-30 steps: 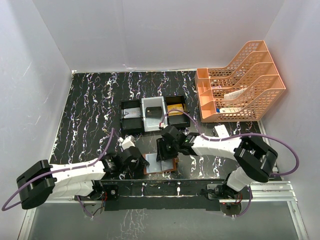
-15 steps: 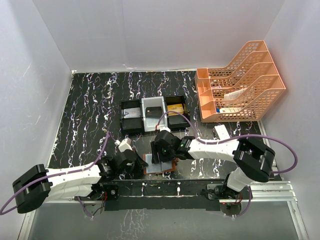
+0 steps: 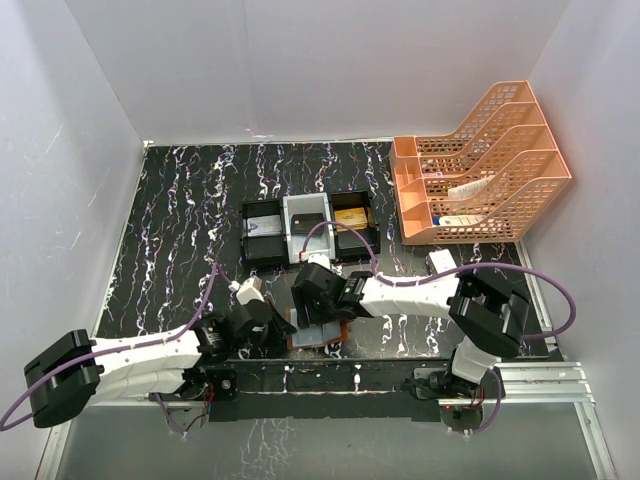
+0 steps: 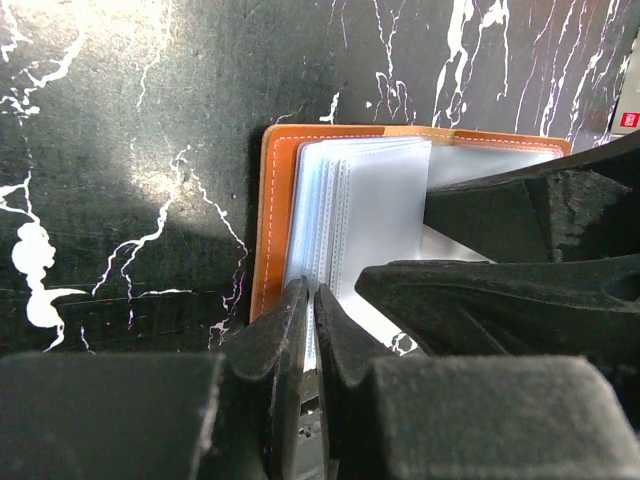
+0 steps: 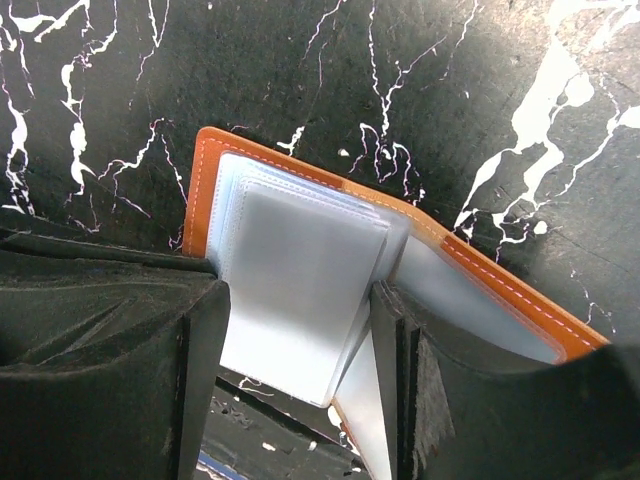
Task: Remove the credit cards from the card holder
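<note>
Empty sleeves fill the spread card holder, right gripper parted astride them, left gripper closed.

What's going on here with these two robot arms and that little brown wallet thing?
Both arms are bent over a card holder lying open near the front edge of the table. The left gripper has its fingers almost together and seems to pinch the holder's edge, probably to steady it. The right gripper is open, one finger on each side of the pale, empty sleeves. Cards are already out, in the trays behind.
</note>
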You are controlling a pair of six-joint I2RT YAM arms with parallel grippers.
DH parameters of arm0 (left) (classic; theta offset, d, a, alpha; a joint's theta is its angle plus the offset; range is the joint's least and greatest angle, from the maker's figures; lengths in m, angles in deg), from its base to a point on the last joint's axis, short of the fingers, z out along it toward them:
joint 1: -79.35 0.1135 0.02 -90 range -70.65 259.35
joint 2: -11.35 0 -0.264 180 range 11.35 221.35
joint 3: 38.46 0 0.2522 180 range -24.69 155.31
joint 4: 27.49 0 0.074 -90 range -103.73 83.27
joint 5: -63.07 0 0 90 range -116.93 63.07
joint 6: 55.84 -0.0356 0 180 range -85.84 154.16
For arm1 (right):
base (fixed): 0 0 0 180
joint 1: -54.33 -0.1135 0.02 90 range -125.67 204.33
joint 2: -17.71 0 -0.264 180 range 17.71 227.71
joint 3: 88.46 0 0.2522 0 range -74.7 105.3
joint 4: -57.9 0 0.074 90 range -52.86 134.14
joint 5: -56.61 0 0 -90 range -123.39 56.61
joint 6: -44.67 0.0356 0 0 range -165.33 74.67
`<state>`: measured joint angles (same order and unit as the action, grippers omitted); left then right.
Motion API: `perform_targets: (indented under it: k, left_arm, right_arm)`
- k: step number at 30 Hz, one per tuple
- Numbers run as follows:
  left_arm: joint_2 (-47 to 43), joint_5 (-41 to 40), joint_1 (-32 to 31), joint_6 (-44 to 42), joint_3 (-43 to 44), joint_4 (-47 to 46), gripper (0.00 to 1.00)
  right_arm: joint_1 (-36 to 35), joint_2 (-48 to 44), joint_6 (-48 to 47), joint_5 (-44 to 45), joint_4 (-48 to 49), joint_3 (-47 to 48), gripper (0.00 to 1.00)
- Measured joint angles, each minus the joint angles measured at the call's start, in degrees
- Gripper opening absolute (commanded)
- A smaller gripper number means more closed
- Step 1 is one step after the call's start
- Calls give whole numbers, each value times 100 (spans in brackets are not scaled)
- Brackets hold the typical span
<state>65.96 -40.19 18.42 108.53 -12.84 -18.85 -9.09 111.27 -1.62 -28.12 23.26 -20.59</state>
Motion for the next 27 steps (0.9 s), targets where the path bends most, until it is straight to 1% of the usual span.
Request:
perform_targets:
  k: [9,14,17,20,21,27]
  left_arm:
    - [-304,17,0,31,-166,50,9]
    - [-345,17,0,46,-186,83,9]
    - [-345,20,0,66,-186,85,9]
    - [-345,20,0,79,-188,85,9]
    - [-345,22,0,83,-190,85,9]
    - [-299,31,0,83,-179,92,8]
  right_arm:
    - [-186,361,-11,267,-201,361,60]
    - [-291,446,-9,520,-304,470,59]
    - [-313,446,-15,575,-304,470,55]
    - [-313,446,-44,549,-302,466,48]
    - [-313,446,-55,533,-299,459,48]
    - [-291,446,-68,518,-293,457,52]
